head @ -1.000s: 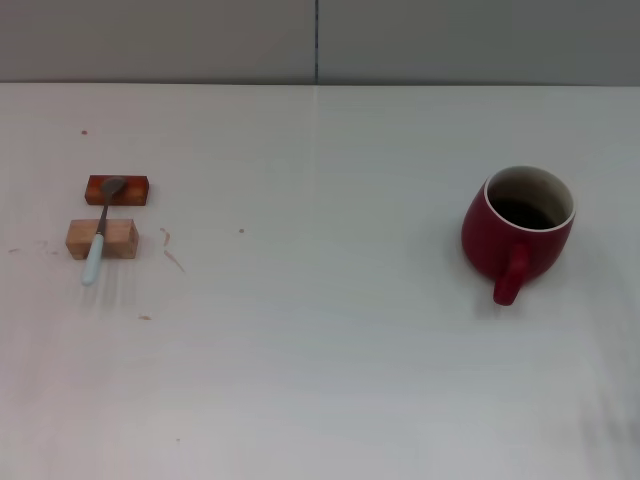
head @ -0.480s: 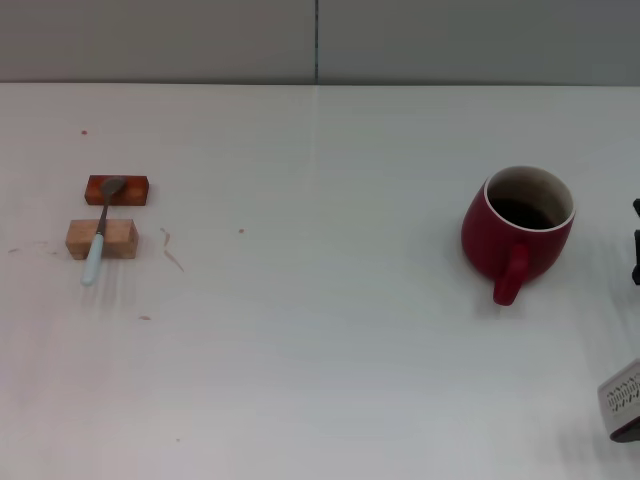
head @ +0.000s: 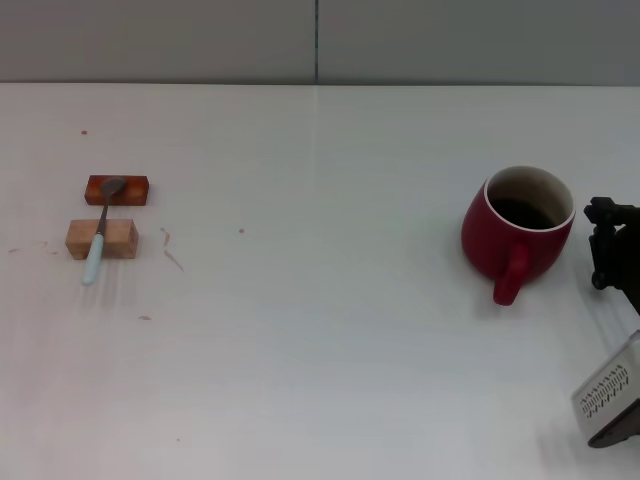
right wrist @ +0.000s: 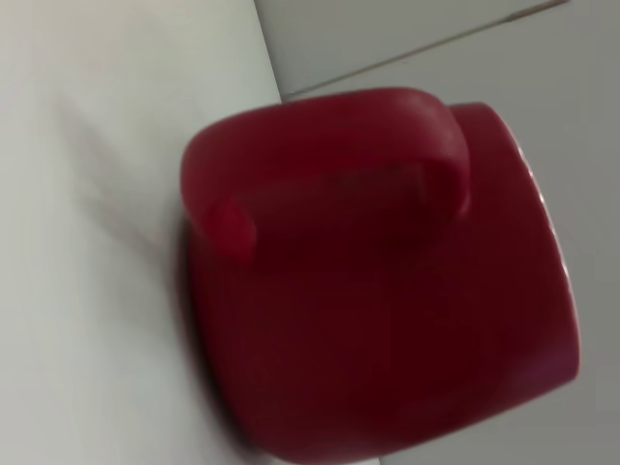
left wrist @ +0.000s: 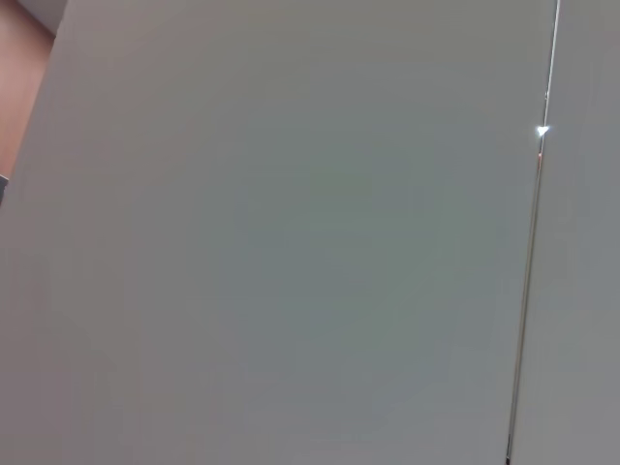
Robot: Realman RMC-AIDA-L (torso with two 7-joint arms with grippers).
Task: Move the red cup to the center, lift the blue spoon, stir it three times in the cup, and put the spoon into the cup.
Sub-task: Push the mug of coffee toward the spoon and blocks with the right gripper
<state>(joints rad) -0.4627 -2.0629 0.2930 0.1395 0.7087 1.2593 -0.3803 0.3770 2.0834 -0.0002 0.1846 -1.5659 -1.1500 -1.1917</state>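
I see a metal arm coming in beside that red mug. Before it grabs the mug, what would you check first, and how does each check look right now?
1. Rounded dark-red ceramic mug upright on the white table: ok.
2. Thick red handle within reach, pointing toward the robot: ok.
3. Right gripper close to the mug: ok, it is just beside it on the robot's right, apart from it, not touching.
4. Right gripper open wide enough for the mug: cannot tell.
5. Middle of the table free for the mug: ok, nothing lies there.
6. Slim spoon with pale blue handle out of the way: ok, it lies across two small wooden blocks far to the robot's left. Left gripper: not in view.
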